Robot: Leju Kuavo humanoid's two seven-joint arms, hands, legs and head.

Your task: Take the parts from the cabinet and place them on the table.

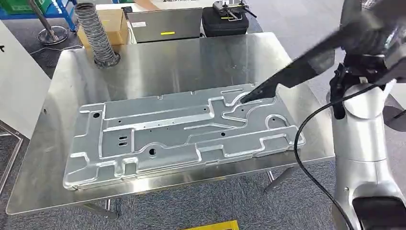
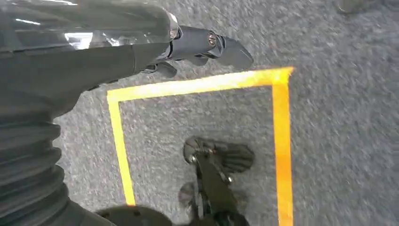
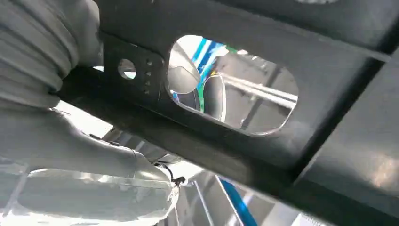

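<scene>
on table (image 1: 143, 67): one stamped plate (image 1: 177, 134) (flat), one black part (image 1: 306, 62) above.

The black part (image 1: 306, 67) was blurred at its upper end, where the head view's right edge cut it off; the right hand (image 3: 51, 89) holding it lay mostly hidden behind it in the right wrist view, so its fingers could not be made out; the left hand (image 2: 197, 47) was smeared, its fingers partly tucked under the thumb.
</scene>
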